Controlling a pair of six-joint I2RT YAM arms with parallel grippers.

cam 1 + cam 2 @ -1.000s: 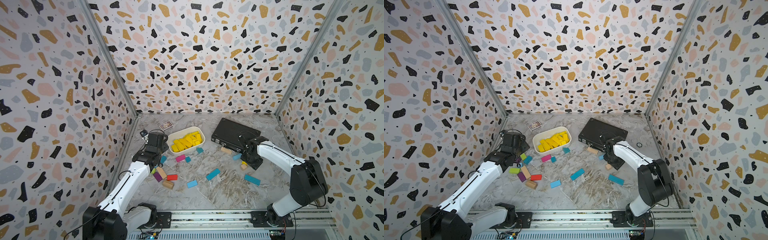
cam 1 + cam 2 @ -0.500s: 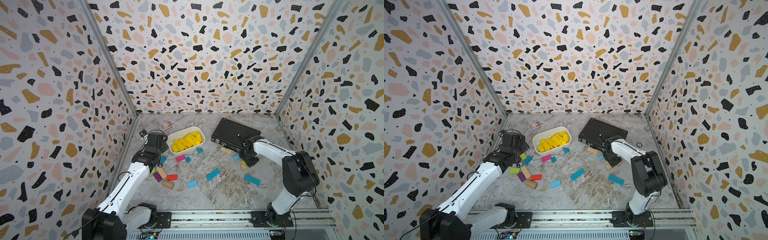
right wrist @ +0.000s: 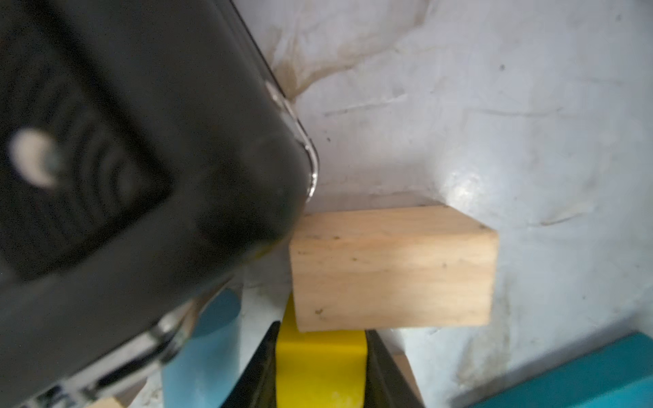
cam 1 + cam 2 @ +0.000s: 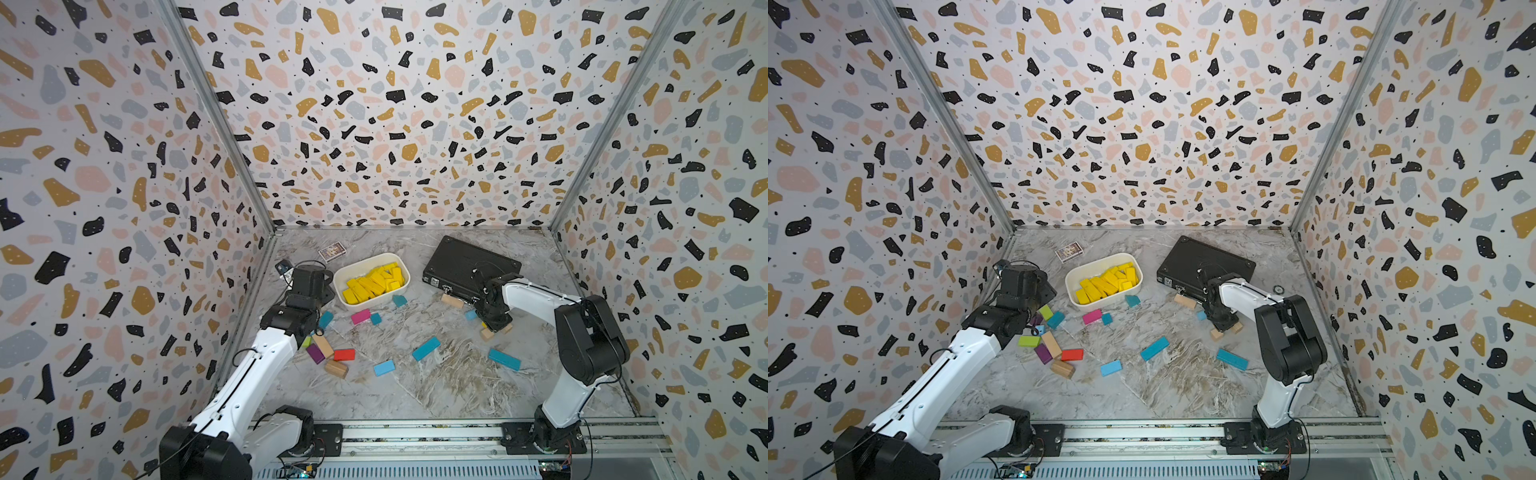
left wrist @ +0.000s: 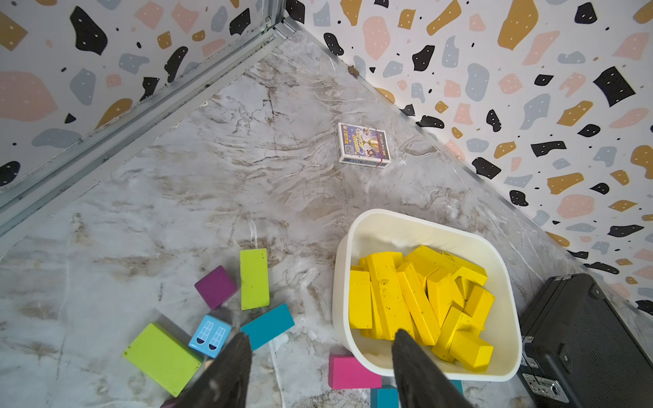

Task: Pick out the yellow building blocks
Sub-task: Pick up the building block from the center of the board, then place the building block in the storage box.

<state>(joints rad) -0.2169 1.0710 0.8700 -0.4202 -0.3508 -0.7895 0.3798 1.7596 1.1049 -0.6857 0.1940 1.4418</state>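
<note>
Fingers of right gripper pinch 1 yellow block beside a tan block.

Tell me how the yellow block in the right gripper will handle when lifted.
The yellow block looks like painted solid wood, so probably rigid and light. The right gripper clamps its flat sides, so rolling seems unlikely, though smooth paint might slip slightly. The tan wooden block sits close by and may get nudged.

The left arm stretches forward, left claw hanging with jaws parted. The right arm folds low, right claw pinched onto a yellow block.
</note>
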